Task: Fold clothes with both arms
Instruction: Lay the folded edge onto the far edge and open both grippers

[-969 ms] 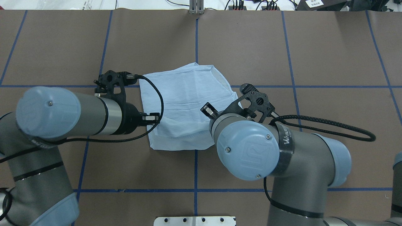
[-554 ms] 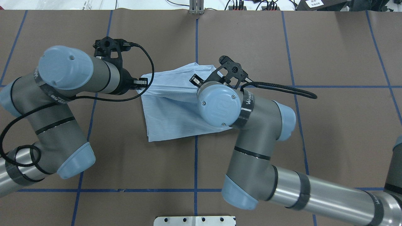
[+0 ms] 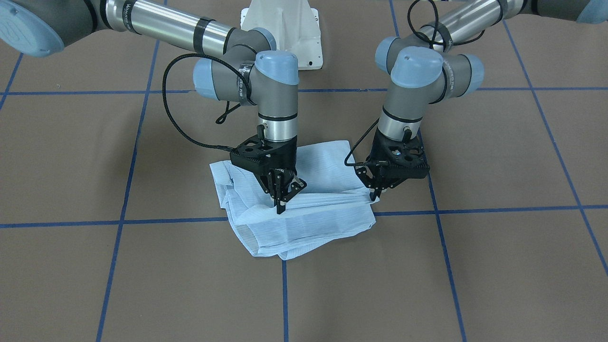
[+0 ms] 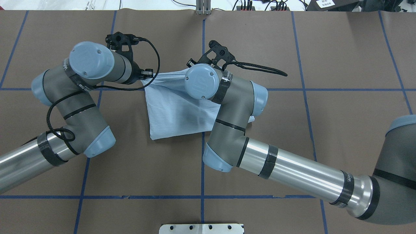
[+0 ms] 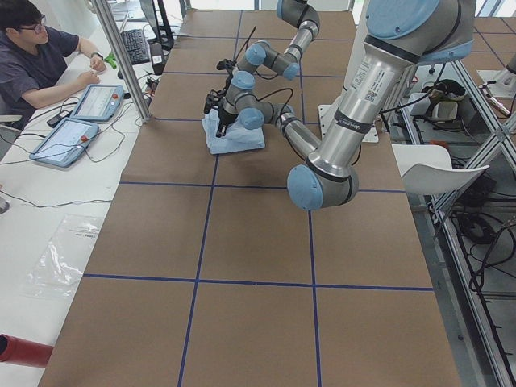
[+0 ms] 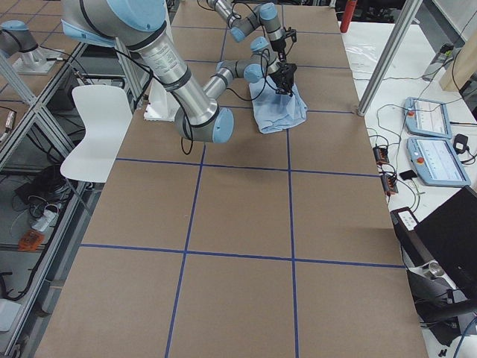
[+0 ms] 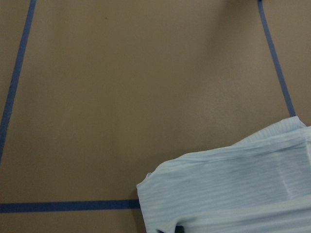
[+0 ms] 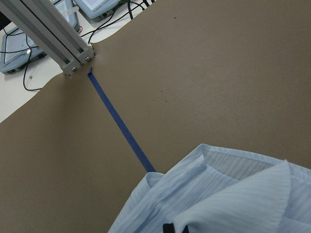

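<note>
Here, both grippers pinch one edge of the shirt above its lower layers.

We see the shirt point(image 3: 308, 228) lying in layers on the table point(image 3: 142, 285), beneath both arms. The right gripper point(image 3: 280, 205) and the left gripper point(image 3: 377, 194) each look pressed together on the same edge, which runs side to side between them — left at the corner, right further in. We judge the next move turns on lowering that edge level. From overhead the arms cover the jaws; the front view shows them — and the wrist cameras show cloth rising towards the lens.
</note>
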